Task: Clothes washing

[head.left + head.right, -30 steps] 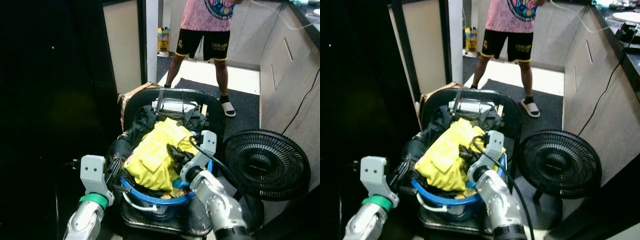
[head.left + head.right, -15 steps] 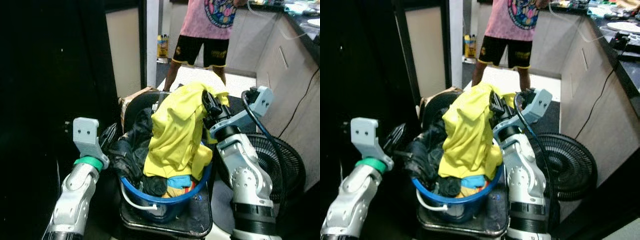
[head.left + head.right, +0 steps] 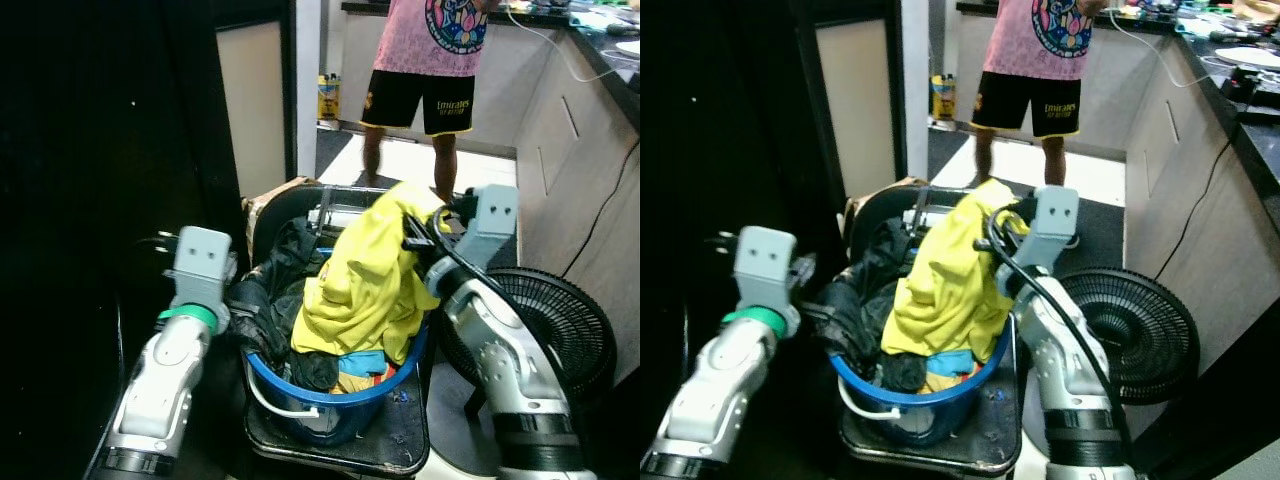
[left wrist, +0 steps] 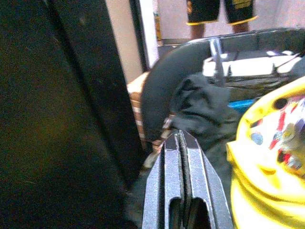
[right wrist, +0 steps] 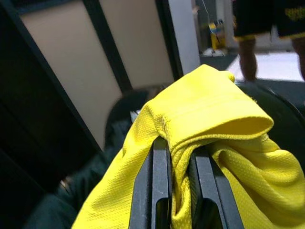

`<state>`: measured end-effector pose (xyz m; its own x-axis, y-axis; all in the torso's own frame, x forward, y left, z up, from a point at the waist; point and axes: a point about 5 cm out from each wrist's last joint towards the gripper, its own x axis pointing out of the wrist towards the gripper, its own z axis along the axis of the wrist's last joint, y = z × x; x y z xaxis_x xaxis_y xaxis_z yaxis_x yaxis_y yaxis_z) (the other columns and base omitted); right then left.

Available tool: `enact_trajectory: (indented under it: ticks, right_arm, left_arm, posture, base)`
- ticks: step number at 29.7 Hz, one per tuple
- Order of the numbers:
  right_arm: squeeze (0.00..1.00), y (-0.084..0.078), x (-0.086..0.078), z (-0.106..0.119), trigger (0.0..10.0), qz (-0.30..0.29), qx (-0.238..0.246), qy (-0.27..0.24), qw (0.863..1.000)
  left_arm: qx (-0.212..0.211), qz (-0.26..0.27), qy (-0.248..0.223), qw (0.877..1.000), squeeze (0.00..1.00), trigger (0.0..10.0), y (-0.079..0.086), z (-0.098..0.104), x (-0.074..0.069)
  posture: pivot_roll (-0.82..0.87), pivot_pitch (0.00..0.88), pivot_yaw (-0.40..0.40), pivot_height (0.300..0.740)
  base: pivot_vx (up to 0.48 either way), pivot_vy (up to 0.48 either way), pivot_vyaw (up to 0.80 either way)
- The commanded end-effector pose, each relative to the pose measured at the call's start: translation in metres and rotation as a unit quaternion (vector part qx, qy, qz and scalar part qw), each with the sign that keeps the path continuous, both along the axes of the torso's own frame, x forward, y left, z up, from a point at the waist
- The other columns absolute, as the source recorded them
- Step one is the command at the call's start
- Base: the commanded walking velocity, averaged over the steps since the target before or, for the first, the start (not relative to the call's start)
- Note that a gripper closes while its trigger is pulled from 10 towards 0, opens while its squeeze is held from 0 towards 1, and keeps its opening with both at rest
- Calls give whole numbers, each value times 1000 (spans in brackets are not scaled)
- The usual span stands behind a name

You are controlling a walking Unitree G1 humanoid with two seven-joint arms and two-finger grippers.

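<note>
A yellow garment (image 3: 365, 290) hangs lifted above a blue basin (image 3: 335, 405), its upper fold clamped between the two black fingers of the right gripper (image 5: 181, 167) while its lower part drapes down onto the pile of other clothes in the basin. In the right wrist view the yellow mesh cloth bulges up between and over the closed-in fingers. Just left of the yellow piece, dark clothing (image 3: 270, 295) spills over the basin's left rim. The left gripper (image 4: 180, 143) sits at that left side, its fingers pressed together with nothing visibly between them, the tips right against the dark cloth. The basin rests on a black tray-like base (image 3: 395, 450), and behind it rises a curved black seat-back shape (image 4: 157, 90) with a wire frame (image 3: 340, 205) at its top. On the right, near the basin, a black floor fan (image 3: 555, 330) stands beside a beige cabinet wall (image 3: 575, 160). On the far side a person (image 3: 425, 60) in a pink shirt and black shorts stands on the light floor.
</note>
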<state>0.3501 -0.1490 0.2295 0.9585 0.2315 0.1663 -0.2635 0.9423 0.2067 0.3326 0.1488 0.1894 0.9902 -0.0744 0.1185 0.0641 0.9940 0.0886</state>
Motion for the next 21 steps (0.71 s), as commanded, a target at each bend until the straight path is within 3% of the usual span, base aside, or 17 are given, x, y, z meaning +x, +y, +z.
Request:
enact_trajectory:
  ticks: [1, 4, 6, 11, 14, 18, 21]
  right_arm:
    - [0, 7, 1, -8, 10000, 13, -11, 12, 1000]
    - [0, 12, 1, -12, 10000, 23, -14, 17, 999]
    - [0, 21, 0, -19, 10000, 44, -57, 28, 997]
    - [0, 23, -2, -27, 10000, 49, -85, 36, 995]
    - [0, 23, -5, -34, 10000, 41, -82, 32, 995]
    - [0, 22, -5, -34, 10000, 37, -80, 32, 996]
    - [0, 15, -3, -32, 10000, 18, -120, 17, 992]
  left_arm:
    - [-24, 39, 4, 999, 0, 10000, 17, -11, -1]
    - [-24, 58, 2, 998, 0, 10000, 24, -15, -2]
    - [-31, 96, 10, 995, 0, 10000, 34, -19, -6]
    - [-30, 100, 30, 994, 0, 10000, 35, -28, -11]
    - [9, 70, 34, 997, 0, 10000, 29, -38, -21]
    - [22, 51, 32, 998, 0, 10000, 25, -40, -26]
    - [15, 2, 23, 1000, 0, 10000, 13, -43, -24]
  posture:
    - [-5, 36, -4, 740]
    - [-8, 49, -9, 740]
    - [-27, 65, -14, 740]
    - [-21, 74, -9, 740]
    - [-23, 76, -5, 740]
    - [-23, 61, 1, 740]
    - [-46, 14, 21, 740]
  base:
    - [0, 0, 0]
    - [0, 0, 0]
    - [0, 0, 0]
    - [0, 0, 0]
    - [0, 0, 0]
    - [0, 0, 0]
    - [0, 0, 0]
